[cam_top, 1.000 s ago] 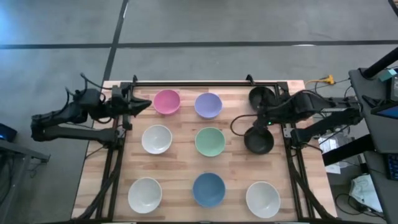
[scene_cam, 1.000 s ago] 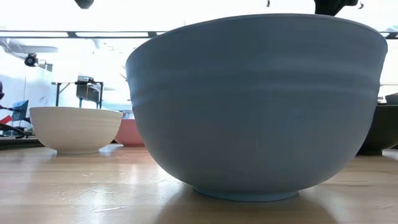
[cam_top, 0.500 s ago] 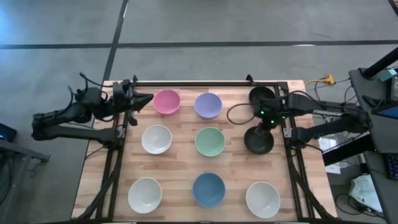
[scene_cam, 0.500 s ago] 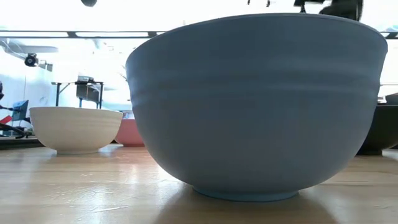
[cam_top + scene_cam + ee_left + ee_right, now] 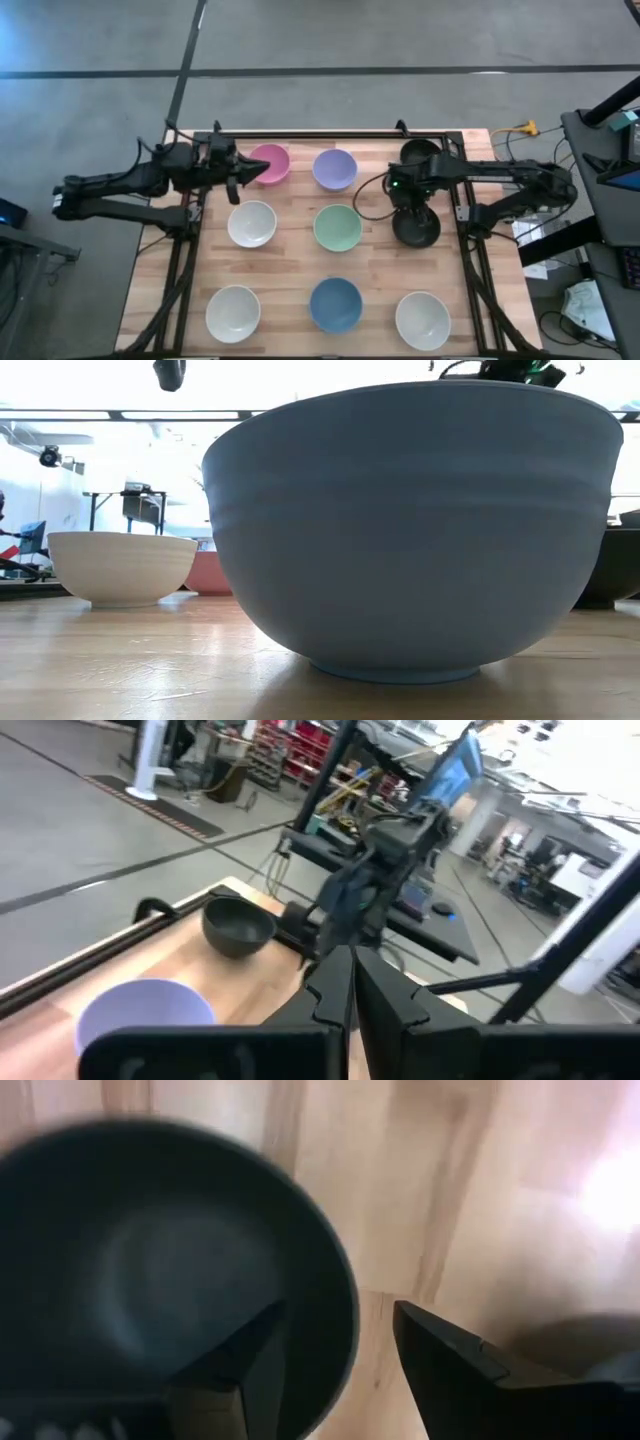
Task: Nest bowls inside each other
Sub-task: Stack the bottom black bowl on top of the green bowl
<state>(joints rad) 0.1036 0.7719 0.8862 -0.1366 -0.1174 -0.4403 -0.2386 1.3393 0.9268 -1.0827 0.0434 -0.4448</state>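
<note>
9 bowls on table (image 5: 290, 270), right gripper (image 5: 335, 1350) parted over black bowl (image 5: 150, 1270), left gripper (image 5: 345, 985) pinched closed

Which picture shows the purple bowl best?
The high view: the whole lavender bowl shows from above, standing in the table's back row beside the pink bowl. The left wrist view catches only part of it near the picture's edge. The low and right wrist views do not show it.

Nine bowls on the tabletop (image 5: 300, 280): three white bowls (image 5: 251, 223), two black bowls (image 5: 415, 226), and one each of pink bowl (image 5: 270, 160), lavender bowl (image 5: 335, 169), mint green bowl (image 5: 338, 227), blue bowl (image 5: 335, 304).
</note>
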